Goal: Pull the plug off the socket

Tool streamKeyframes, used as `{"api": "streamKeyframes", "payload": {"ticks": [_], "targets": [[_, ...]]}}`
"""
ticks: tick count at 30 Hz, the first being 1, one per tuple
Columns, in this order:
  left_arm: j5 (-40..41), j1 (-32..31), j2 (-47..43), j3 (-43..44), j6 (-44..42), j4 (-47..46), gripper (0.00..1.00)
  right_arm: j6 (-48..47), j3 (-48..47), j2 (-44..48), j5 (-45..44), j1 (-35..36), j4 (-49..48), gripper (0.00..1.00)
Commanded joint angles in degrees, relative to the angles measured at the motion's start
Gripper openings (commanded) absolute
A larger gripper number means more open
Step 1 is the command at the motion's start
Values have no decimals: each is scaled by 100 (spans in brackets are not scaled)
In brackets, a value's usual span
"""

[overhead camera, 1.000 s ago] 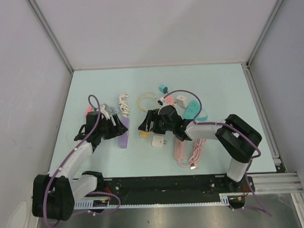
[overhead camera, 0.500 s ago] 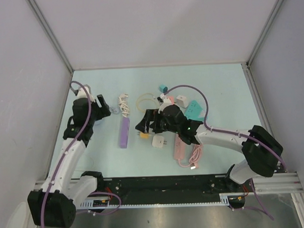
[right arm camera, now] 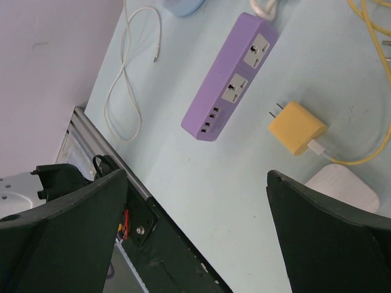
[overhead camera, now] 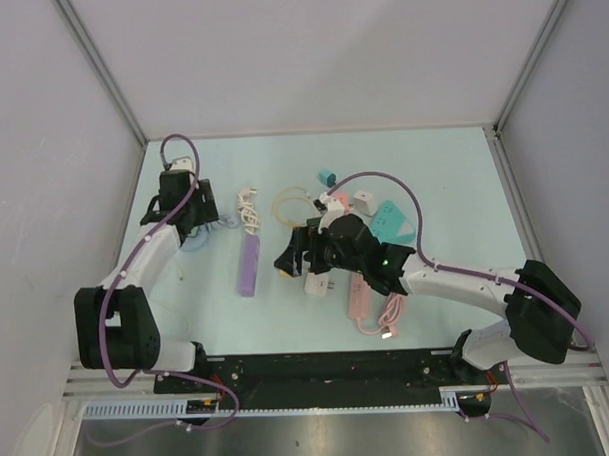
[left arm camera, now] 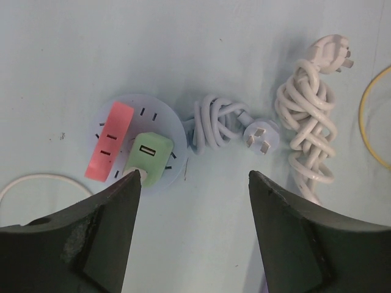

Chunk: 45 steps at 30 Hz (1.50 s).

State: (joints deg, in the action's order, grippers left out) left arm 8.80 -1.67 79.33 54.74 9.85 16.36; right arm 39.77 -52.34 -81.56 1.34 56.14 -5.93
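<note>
A round pale-blue socket (left arm camera: pixel 165 110) lies on the table with a pink plug (left arm camera: pixel 110 140) and a green USB charger (left arm camera: pixel 149 157) seated in it. My left gripper (left arm camera: pixel 194 183) hovers open and empty above the table just right of the socket; its left fingertip (left arm camera: pixel 125 189) overlaps the green charger's edge in the view. In the top view the left gripper (overhead camera: pixel 197 217) is at the far left. My right gripper (right arm camera: pixel 198 177) is open and empty, over the table centre (overhead camera: pixel 291 256), beside a purple power strip (right arm camera: pixel 232 76) with no plug in it.
A coiled white cable (left arm camera: pixel 308 122) and the socket's own bundled cord with plug (left arm camera: pixel 263 135) lie right of the socket. A yellow charger (right arm camera: pixel 297 127), a white charger (right arm camera: pixel 342 186), a thin white cable (right arm camera: pixel 125 79) and the front rail (right arm camera: pixel 140 213) are near the right gripper. A pink strip (overhead camera: pixel 359 296) lies right of centre.
My left arm has swung away from the purple strip to the far left and now sits over the round socket. My right arm has stretched out, its gripper staying near the centre.
</note>
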Motion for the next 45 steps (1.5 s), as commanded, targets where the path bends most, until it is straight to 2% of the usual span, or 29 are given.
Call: {"api": "streamKeyframes", "payload": {"ticks": [1,19,24,32,41,45], "targets": [[254,44,-14,178,-316,8,75,-189,101,254,-99,55,-66,100],[377,79,311,115,-475,-160,75,-39,268,211,24,125,-321,100],[298,79,74,248,-545,-115,75,-74,268,219,-11,134,-303,100],[1017,79,118,529,-633,218,74,-66,268,176,15,134,-365,100],[878,88,355,397,-633,201,73,-92,259,228,6,134,-330,100],[791,97,416,265,-668,78,70,-92,268,263,-3,143,-286,100]]}}
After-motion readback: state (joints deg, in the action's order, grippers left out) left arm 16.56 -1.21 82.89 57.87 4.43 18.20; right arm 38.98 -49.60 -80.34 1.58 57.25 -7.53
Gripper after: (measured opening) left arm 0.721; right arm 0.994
